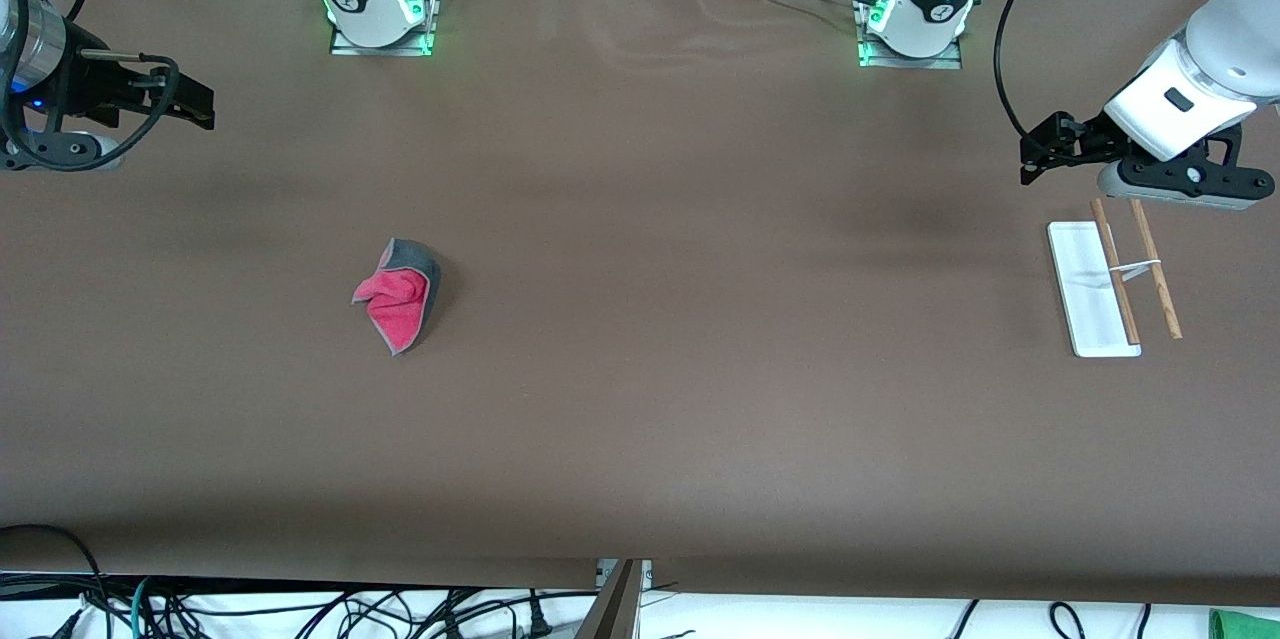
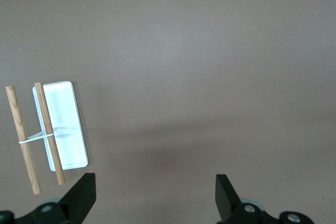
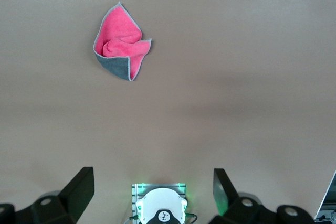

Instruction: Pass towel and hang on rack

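No readable brand names or writing anywhere that I can make out. Count: one towel, one rack, two grippers.

Going near to far: the towel is the closest thing to the front camera, crumpled on the brown table toward the right arm's end, pink-red face mostly up with a dark grey flap folded over at its 12 o'clock edge. Nothing is touching it. In the right wrist view the towel shows the same way, pink bunched in the middle and one grey corner.

A bit farther is the rack, toward the left arm's end: flat white base, two brown rods joined by a white crosspiece, nothing on it.

Just at the rack's 12 o'clock, the left gripper hangs in the air, fingers spread wide and holding nothing. Its wrist view also shows the rack.

The right gripper is up over the table edge at the right arm's end, at about the towel's 10 o'clock, well apart from it, fingers likewise spread and holding nothing.
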Controlling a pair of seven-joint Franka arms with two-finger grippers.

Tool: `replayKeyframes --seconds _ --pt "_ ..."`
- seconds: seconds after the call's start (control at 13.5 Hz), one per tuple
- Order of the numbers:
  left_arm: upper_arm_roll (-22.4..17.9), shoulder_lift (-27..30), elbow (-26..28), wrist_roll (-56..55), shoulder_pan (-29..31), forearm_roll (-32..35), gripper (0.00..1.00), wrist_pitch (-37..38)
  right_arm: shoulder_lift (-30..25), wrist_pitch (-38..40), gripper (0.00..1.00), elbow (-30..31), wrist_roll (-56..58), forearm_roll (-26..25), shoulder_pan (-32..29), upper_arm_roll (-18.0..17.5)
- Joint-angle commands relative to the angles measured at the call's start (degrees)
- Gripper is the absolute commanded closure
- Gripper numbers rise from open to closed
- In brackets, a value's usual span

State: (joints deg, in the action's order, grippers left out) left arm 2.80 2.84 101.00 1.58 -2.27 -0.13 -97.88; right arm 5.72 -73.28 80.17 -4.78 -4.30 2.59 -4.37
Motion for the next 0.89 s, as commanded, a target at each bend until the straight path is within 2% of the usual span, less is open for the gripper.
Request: replayKeyframes --seconds 0.0,0.82 --pt "0.02 0.24 -1.24 -0.18 0.16 -0.22 0.00 1.20 0.08 -0.20 0.00 -0.37 -0.67 0.61 -0.31 -0.02" --pt "-0.07 -0.03 -1.34 -0.17 0.42 -0.14 0.00 1.02 0.61 -2.30 0.00 -0.37 -0.58 0.79 -0.05 -0.11"
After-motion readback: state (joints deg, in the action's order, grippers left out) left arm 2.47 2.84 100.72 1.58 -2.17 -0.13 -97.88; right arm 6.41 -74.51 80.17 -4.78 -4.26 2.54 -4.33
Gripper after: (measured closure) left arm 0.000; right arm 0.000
